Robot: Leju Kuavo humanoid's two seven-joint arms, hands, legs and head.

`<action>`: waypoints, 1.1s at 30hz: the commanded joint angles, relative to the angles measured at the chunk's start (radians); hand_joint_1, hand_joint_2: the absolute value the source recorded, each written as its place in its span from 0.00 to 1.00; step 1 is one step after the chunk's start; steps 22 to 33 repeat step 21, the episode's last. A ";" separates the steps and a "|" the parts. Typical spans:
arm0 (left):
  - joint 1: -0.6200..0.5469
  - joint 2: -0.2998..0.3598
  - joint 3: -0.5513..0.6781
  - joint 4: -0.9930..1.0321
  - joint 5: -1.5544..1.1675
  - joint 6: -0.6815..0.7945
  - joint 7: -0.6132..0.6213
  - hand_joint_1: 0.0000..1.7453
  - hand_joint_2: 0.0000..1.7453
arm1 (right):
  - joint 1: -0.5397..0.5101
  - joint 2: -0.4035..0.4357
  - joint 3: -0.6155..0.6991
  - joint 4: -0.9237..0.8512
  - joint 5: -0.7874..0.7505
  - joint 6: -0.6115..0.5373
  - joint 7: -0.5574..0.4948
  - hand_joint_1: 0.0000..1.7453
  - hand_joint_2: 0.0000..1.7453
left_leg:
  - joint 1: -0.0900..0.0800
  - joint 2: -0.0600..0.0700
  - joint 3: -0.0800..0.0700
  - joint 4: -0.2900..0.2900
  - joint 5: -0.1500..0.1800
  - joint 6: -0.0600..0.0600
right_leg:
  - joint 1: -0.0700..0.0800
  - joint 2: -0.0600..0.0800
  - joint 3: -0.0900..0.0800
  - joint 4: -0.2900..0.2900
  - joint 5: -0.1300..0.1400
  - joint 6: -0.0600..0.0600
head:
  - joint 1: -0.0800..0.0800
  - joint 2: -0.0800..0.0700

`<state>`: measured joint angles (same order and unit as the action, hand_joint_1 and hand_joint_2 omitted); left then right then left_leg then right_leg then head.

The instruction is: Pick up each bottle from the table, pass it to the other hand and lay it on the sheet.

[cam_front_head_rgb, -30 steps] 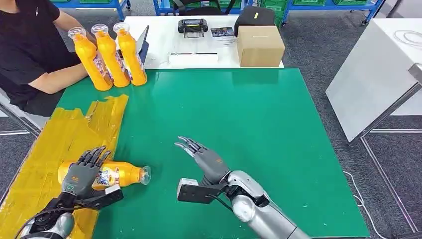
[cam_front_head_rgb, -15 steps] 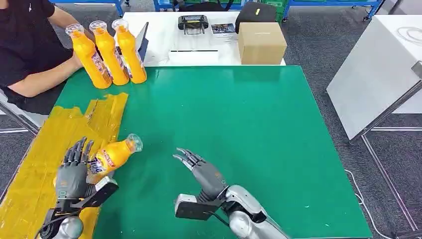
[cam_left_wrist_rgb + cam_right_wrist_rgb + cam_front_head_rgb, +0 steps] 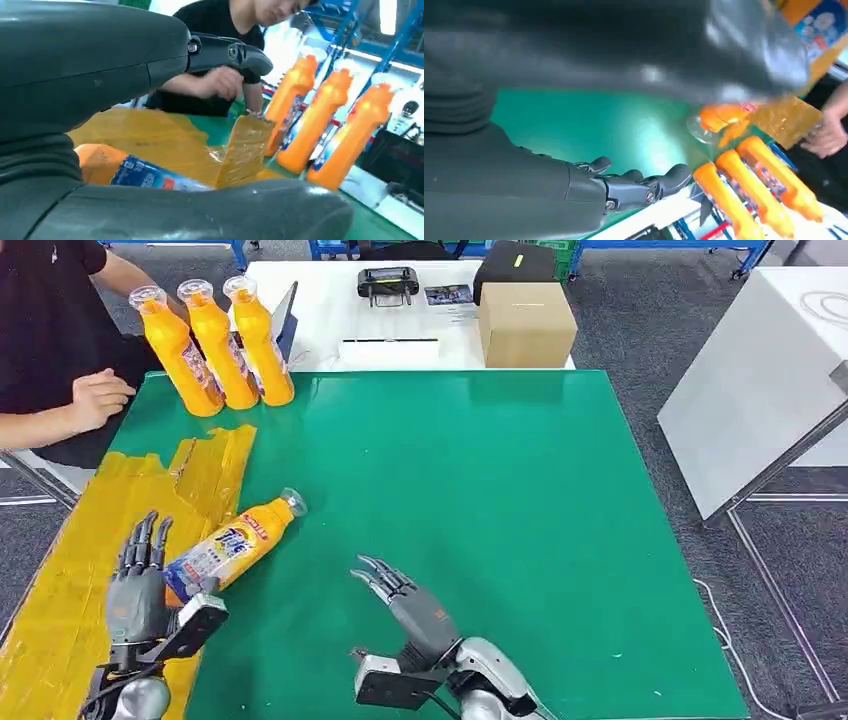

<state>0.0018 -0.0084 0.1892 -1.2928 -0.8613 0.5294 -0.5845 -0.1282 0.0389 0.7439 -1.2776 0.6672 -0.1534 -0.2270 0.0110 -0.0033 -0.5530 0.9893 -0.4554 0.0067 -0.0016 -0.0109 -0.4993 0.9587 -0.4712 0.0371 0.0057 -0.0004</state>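
Observation:
An orange bottle [image 3: 232, 543] with a blue-white label lies tilted at the edge of the yellow sheet [image 3: 90, 530], cap pointing far-right over the green mat [image 3: 500, 490]. My left hand [image 3: 135, 585] stands beside its base with fingers stretched apart and no grip on it. In the left wrist view the bottle [image 3: 145, 175] lies on the sheet between thumb and fingers. My right hand [image 3: 405, 598] hovers open over the mat near the front edge, fingers [image 3: 634, 187] spread. Three more orange bottles [image 3: 222, 345] stand upright at the mat's far left corner.
A person sits at the far left, one hand [image 3: 95, 395] resting near the upright bottles. Behind the mat a white table carries a cardboard box [image 3: 525, 325] and a black device [image 3: 388, 285]. Another white table [image 3: 760, 380] stands to the right.
The bottle swung round from lying crosswise under my left hand to lying tilted with its cap far-right. My left hand let go and opened. The person's arm drew back from the upright bottles.

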 commanded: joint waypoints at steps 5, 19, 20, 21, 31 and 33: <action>0.330 -0.142 -0.549 -0.717 0.633 -0.156 -0.114 0.00 0.00 | 0.340 0.109 -0.168 -0.435 -0.218 -0.362 -0.376 0.00 0.00 | 0.000 -0.001 -0.002 0.007 -0.007 0.002 | 0.000 0.000 -0.001 0.004 -0.006 0.001 | 0.000 0.000; 0.268 -0.153 -0.615 -0.543 0.774 -0.357 -0.114 0.00 0.00 | 0.304 0.099 -0.099 -0.341 -0.242 -0.393 -0.417 0.00 0.00 | -0.002 -0.001 0.001 0.000 -0.002 0.001 | -0.002 0.000 -0.003 -0.002 -0.001 -0.001 | 0.000 0.000; 0.257 -0.156 -0.630 -0.480 0.745 -0.384 -0.114 0.00 0.00 | 0.296 0.103 -0.095 -0.325 -0.243 -0.391 -0.416 0.00 0.00 | -0.002 0.000 0.001 0.000 -0.002 0.001 | -0.002 0.001 -0.004 -0.002 -0.001 -0.001 | 0.000 0.000; 0.230 -0.164 -0.662 -0.442 0.710 -0.361 -0.114 0.00 0.00 | 0.282 0.113 -0.091 -0.291 -0.214 -0.407 -0.405 0.00 0.00 | -0.003 0.000 0.002 -0.002 -0.001 0.002 | -0.003 0.000 -0.003 -0.003 0.000 0.000 | 0.000 0.000; 0.230 -0.164 -0.662 -0.442 0.710 -0.361 -0.114 0.00 0.00 | 0.282 0.113 -0.091 -0.291 -0.214 -0.407 -0.405 0.00 0.00 | -0.003 0.000 0.002 -0.002 -0.001 0.002 | -0.003 0.000 -0.003 -0.003 0.000 0.000 | 0.000 0.000; 0.230 -0.164 -0.662 -0.442 0.710 -0.361 -0.114 0.00 0.00 | 0.282 0.113 -0.091 -0.291 -0.214 -0.407 -0.405 0.00 0.00 | -0.003 0.000 0.002 -0.002 -0.001 0.002 | -0.003 0.000 -0.003 -0.003 0.000 0.000 | 0.000 0.000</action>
